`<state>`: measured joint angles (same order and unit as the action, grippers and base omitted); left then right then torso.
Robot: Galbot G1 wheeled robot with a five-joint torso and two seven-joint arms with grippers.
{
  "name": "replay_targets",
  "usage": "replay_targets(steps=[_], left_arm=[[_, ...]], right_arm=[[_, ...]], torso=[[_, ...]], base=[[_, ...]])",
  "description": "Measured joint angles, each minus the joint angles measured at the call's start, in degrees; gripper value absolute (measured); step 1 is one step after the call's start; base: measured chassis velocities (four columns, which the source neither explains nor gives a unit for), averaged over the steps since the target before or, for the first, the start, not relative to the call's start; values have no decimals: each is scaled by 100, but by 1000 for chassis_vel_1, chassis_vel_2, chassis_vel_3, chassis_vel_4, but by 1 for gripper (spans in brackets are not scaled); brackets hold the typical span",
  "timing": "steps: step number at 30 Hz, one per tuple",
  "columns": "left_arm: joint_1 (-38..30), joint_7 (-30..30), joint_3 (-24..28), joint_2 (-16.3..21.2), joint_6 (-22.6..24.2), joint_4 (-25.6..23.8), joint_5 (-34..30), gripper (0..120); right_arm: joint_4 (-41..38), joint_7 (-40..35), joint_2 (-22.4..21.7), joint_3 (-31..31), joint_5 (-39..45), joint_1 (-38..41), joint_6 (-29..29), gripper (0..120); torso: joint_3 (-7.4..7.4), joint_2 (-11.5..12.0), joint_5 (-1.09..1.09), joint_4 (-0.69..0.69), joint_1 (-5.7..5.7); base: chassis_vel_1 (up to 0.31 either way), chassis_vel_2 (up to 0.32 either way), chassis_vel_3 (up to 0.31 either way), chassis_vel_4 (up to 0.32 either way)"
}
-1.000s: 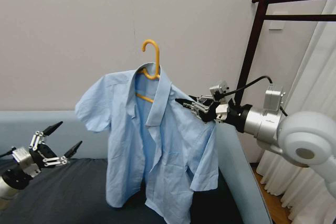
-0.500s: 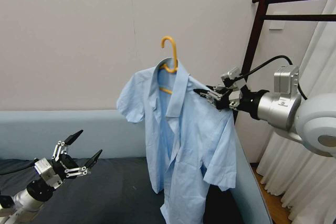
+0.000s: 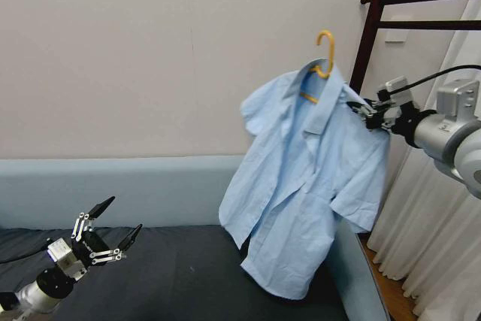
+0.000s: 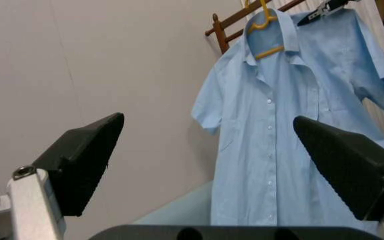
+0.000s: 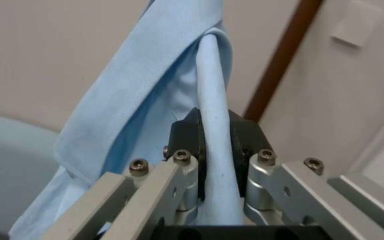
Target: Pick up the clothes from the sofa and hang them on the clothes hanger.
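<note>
**Shirt held up by the shoulder, close to the rack**

On the right gripper (image 5: 213, 137) the dark fingers (image 5: 186, 140) are clamped on a fold of a light blue short-sleeved button shirt (image 3: 301, 186). The grip is at the shoulder, at 3 o'clock from the collar. The arm reaches in from the 3 o'clock edge of the head view.

The shirt sits on a yellow plastic hanger (image 3: 323, 54). Its hook stands free in the air above the collar, near the post of the dark wooden clothes rack (image 3: 366, 43) at its 3 o'clock, and it is not on a bar. From the collar the shirt slants down toward 7 o'clock, its hem over the end of the pale blue sofa (image 3: 113, 178).

Down at 8 o'clock, the left gripper (image 3: 119, 218) hangs above the sofa's dark seat, fingers spread wide and holding nothing.
</note>
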<state>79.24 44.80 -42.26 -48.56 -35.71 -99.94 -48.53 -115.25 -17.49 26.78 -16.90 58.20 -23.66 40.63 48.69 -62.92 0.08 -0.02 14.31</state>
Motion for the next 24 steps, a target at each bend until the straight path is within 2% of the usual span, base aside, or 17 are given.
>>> replay_targets(steps=[8, 17, 20, 21, 24], left_arm=[[-58, -54, 7, 34, 12, -115, 2, 100], [-65, -43, -28, 87, -39, -12, -21, 100], [-65, -43, -42, 112, -58, 8, -25, 100], [-65, -43, -42, 112, -58, 8, -25, 100], [-63, -41, -44, 116, -60, 6, -26, 100]], right_arm=[[570, -545, -9, 67, -277, 365, -125, 8], [1477, -450, 22, 447, -374, 1166, -66, 8], [2120, -357, 260, 978, -668, 1616, -271, 8], [2120, -357, 260, 978, -668, 1616, -271, 8], [2853, -406, 701, 1610, -950, 2232, -560, 8]], torso=[[0, 0, -1, -1, 0], [0, 0, -2, 0, 0], [0, 0, -1, -2, 0], [0, 0, -1, -2, 0], [1, 1, 0, 1, 1]], base=[[0, 0, 0, 0], [0, 0, 0, 0], [0, 0, 0, 0], [0, 0, 0, 0], [0, 0, 0, 0]])
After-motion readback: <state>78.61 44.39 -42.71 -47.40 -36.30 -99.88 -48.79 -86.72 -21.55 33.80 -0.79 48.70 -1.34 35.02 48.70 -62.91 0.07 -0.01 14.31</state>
